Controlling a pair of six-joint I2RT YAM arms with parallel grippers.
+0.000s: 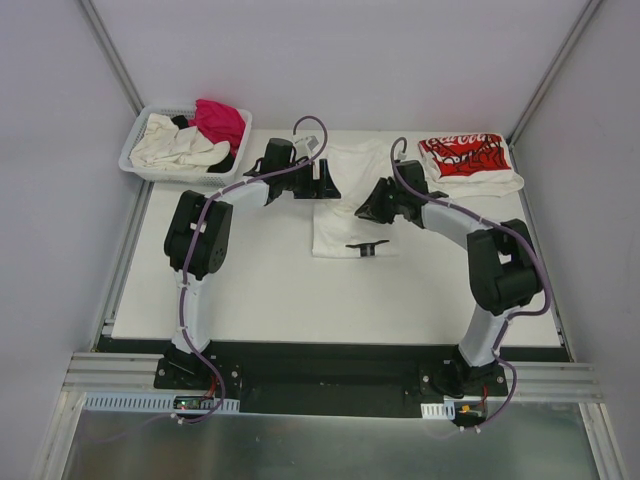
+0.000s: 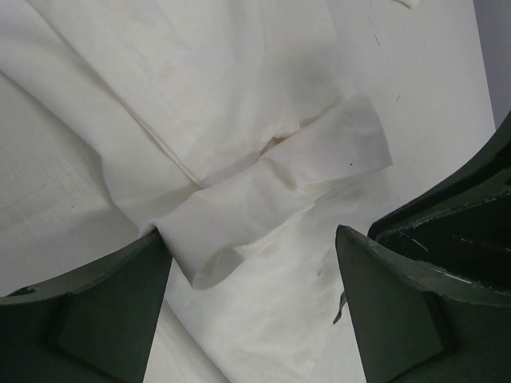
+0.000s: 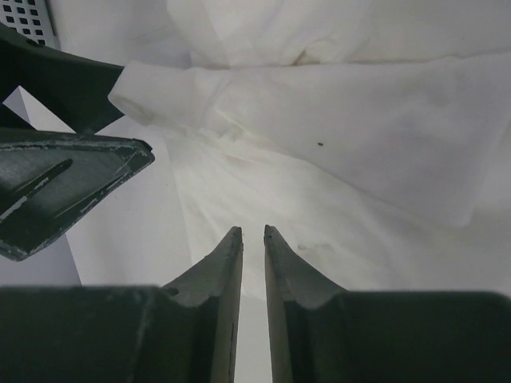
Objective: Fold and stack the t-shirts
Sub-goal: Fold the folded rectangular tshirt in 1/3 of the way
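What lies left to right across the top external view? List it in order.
white basket → left tool → right tool → red-printed t-shirt. The plain white t-shirt is left out because it lies under both tools.

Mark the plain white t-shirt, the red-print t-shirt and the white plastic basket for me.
plain white t-shirt (image 1: pixel 340 226): top view, lower left of its body.
red-print t-shirt (image 1: pixel 464 155): top view, middle of the print.
white plastic basket (image 1: pixel 170 177): top view, near rim.
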